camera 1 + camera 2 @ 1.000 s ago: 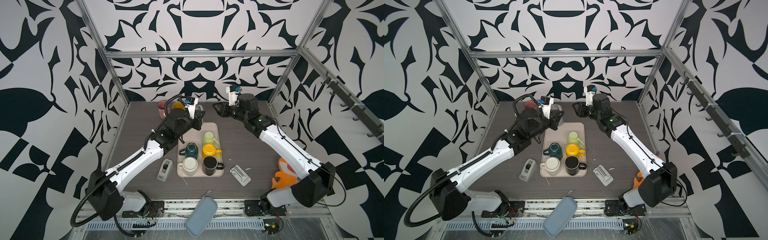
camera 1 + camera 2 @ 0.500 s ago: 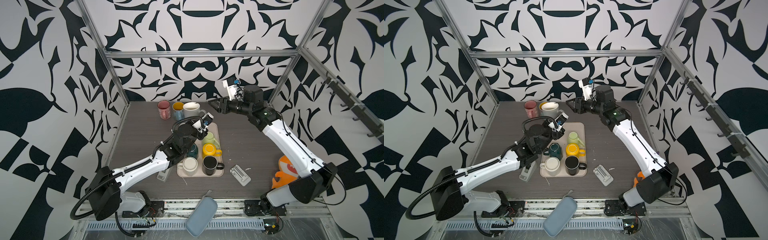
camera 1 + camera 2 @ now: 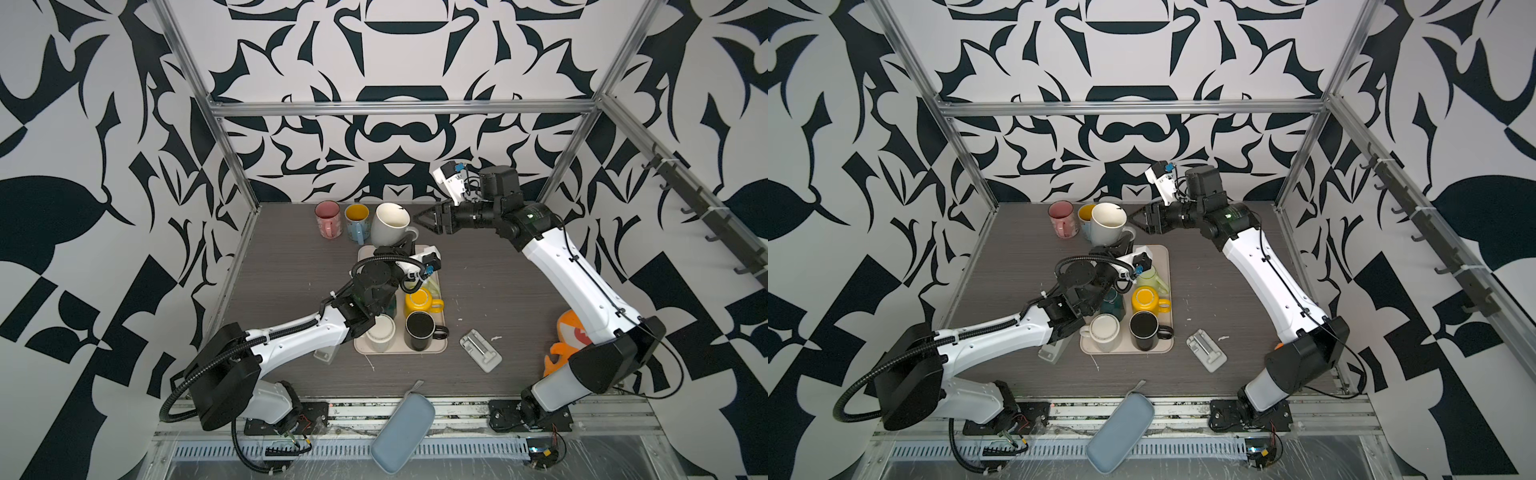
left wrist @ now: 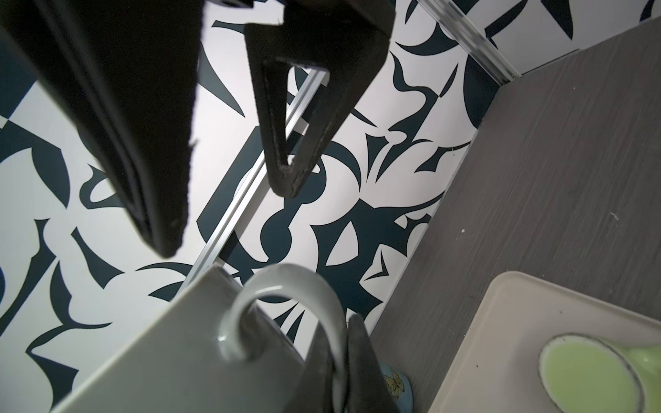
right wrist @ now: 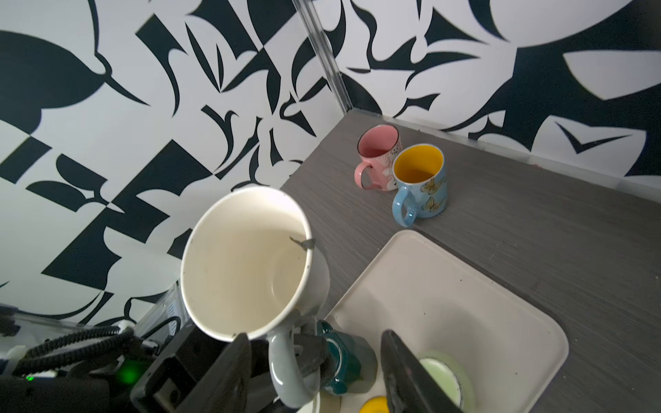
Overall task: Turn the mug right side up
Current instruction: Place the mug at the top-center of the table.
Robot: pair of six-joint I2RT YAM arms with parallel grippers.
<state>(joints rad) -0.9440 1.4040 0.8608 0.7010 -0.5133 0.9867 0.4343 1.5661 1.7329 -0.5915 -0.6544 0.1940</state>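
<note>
One-handedly holding the white mug (image 3: 390, 224) aloft, pinching its handle between the pressed-together fingers of the left tool (image 3: 408, 244). Suspending it mouth up and somewhat tilted, over the far end of the tray (image 3: 399, 351) on the counter (image 3: 291, 257), near the blue mug (image 3: 357, 224) and the pink mug (image 3: 327, 218) standing upright at the back wall. Hovering the right tool (image 3: 419, 217) just beside the white mug's rim and handle, with fingers spread apart, gripping nothing.

top views: high front, looking down, whole table (image 3: 498, 270) | wrists: close, both see white mug (image 5: 243, 271)
</note>
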